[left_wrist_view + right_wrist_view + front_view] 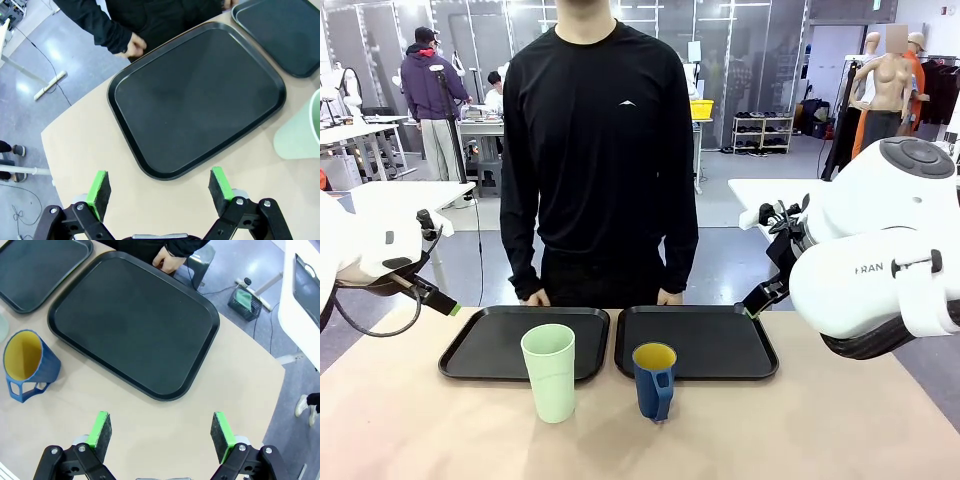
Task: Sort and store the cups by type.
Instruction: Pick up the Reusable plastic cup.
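A tall mint-green tumbler (548,372) stands upright on the tan table in front of the left black tray (485,340). To its right, in front of the right black tray (725,335), a dark blue mug (655,381) with a yellow inside stands with its handle toward me. My left gripper (160,187) hovers open over the table's left corner, with the left tray (200,95) ahead of it and the tumbler (300,135) off to one side. My right gripper (160,432) hangs open near the right tray (135,320), apart from the mug (27,365). Both trays hold nothing.
A person in a black top stands at the far edge with a hand (134,47) behind the left tray and the other hand (167,260) behind the right tray. Bare table lies around both cups. The right arm's bulky white body (880,260) fills the right side.
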`<state>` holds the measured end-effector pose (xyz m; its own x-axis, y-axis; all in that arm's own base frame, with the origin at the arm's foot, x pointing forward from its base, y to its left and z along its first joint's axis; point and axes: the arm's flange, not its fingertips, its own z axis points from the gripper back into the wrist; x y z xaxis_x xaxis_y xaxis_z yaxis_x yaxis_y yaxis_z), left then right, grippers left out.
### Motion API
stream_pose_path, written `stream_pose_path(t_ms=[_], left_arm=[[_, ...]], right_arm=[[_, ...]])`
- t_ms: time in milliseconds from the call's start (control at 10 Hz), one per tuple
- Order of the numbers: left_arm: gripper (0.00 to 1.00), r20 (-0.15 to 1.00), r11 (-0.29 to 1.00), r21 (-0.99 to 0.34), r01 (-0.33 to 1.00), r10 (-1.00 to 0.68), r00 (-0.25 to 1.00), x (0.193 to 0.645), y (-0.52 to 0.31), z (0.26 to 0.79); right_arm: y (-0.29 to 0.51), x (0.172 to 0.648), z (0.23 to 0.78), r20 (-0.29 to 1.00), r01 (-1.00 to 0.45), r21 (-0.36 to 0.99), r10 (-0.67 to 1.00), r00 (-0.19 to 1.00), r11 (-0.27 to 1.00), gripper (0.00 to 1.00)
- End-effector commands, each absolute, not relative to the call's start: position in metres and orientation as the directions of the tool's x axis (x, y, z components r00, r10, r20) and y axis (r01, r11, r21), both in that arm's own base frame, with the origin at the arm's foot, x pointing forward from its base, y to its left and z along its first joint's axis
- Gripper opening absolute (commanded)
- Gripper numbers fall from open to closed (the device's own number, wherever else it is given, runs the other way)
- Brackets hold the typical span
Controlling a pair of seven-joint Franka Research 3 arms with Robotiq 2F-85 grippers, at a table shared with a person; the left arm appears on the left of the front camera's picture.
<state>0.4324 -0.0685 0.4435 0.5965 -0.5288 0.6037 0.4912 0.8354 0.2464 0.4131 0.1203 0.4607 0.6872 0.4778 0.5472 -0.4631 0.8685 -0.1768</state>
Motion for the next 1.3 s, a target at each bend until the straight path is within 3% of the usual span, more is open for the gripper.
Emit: stream_pose_path(t_ms=[0,1200], left_arm=[[1.0,0.608,0.837,0.243,0.491,-0.525,0.595,0.4292,-0.0668,0.4444],[1.0,0.608,0.837,0.243,0.491,-0.525,0.595,0.4292,-0.0668,0.4444]], right_arm=[[0.1197,0.4132,0.4606,0.547,-0.462,-0.175,0.476,0.688,0.869,1.0],[0.1197,0.4132,0.4606,0.547,-0.462,-0.175,0.476,0.688,0.869,1.0]])
